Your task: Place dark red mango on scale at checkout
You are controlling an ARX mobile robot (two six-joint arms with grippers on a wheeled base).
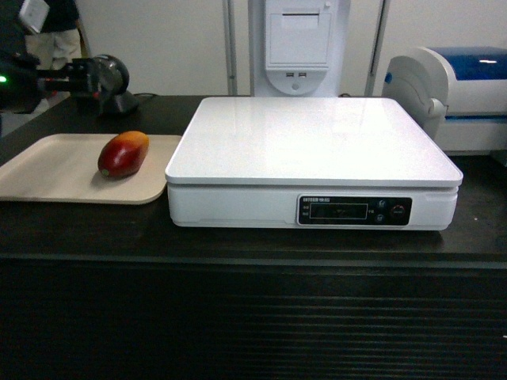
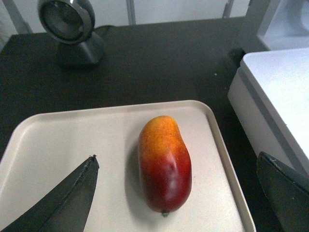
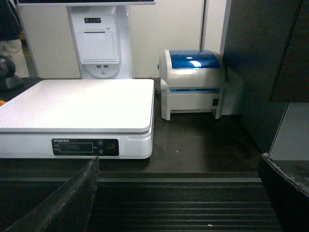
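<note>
**Mango waiting on the tray, scale top bare**

Ribbed black panelling fronts the checkout point(image 1: 253, 317) closest to our head camera, and above it the dark counter top carries everything we need. On the left part of that top lies a beige tray point(image 1: 47, 170), and the dark red mango point(image 1: 123, 153) rests near the tray's right edge, its orange-yellow end pointing toward the back of the counter. Just beside the tray, to the right, stands the scale point(image 1: 313, 138), its white top bare and its black display facing us. Behind it are a white kiosk point(image 1: 299, 47) and, at the right back, a white-and-blue printer point(image 1: 467, 87).

Our left gripper point(image 2: 178, 193) hangs above the tray with its fingers spread wide, one dark fingertip point(image 2: 72, 193) over the tray and the other out toward the scale, the mango lying between them and untouched. Our right gripper point(image 3: 178, 193) sits low in front of the counter, also spread and holding nothing.

We judge the step in hand to be the grasp. To do it well, we should come down centred on the mango's thick middle and close across its narrow width, since the glossy skin may slip. Then we lift clear of the tray rim and the scale's raised edge before crossing right, and set it down near the middle of the platform so it cannot roll off.
</note>
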